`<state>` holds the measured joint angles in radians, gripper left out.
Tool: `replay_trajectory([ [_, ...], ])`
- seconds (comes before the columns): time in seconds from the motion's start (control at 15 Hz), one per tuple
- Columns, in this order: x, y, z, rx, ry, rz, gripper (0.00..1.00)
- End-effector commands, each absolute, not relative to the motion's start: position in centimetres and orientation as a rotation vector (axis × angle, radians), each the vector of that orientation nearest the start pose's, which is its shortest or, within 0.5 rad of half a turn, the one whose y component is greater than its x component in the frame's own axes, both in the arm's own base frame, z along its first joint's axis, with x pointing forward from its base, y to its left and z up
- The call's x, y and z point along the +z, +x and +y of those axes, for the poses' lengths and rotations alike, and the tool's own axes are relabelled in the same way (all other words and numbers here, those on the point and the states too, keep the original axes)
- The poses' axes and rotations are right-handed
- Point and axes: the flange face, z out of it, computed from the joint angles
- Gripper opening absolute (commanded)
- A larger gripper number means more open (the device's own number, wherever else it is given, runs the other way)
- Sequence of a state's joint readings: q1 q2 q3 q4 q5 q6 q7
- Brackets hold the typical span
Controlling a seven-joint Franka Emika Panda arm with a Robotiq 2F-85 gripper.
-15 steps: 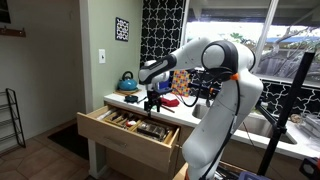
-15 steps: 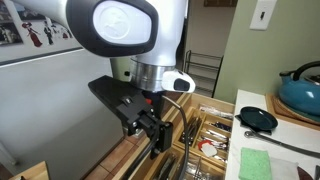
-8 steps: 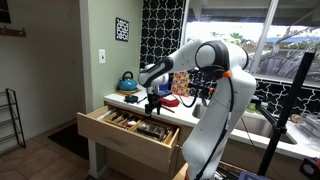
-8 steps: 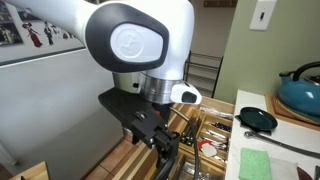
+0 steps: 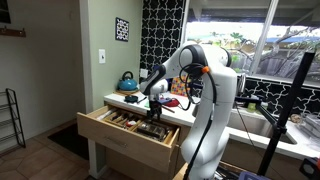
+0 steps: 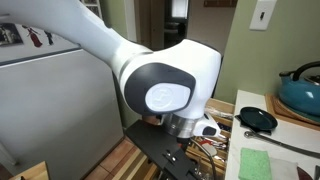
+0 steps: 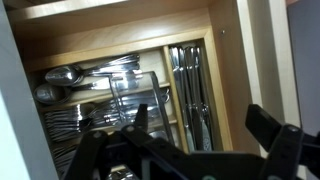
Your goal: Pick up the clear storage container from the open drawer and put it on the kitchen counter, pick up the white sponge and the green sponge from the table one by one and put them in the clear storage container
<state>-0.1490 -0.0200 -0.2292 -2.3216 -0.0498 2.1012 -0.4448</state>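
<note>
The white arm [image 5: 205, 70] bends down over the open drawer [image 5: 125, 140], which juts out below the kitchen counter [image 5: 118, 99]. The gripper [image 7: 170, 135] hangs spread wide and empty. The clear storage container [image 7: 135, 95] sits at its 11 o'clock among cutlery [image 7: 190, 85]. The green sponge [image 6: 255, 165] lies on the counter at the gripper's 3 o'clock.

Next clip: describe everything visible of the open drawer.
The drawer is light wood with a plain front and stands pulled well out from under the white counter. Wooden dividers split it into long compartments full of metal cutlery. The clear container lies inside among the cutlery. The open gripper hangs over the drawer, and no contact with it shows.
</note>
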Motion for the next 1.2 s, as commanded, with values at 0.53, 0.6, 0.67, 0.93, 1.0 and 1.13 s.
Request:
replay_trajectory([
  [0.53,28.1,51.0,-20.7,0.150,-3.077,-0.153,1.00],
  [0.6,27.7,51.4,-20.6,0.149,-3.077,-0.165,1.00],
  [0.67,27.4,51.8,-20.6,0.152,-3.073,-0.183,1.00],
  [0.93,25.3,52.9,-20.6,0.167,-3.071,-0.273,1.00],
  [1.0,24.8,53.1,-20.7,0.166,-3.070,-0.287,1.00],
  [1.13,23.8,53.4,-20.9,0.175,-3.061,-0.306,1.00],
])
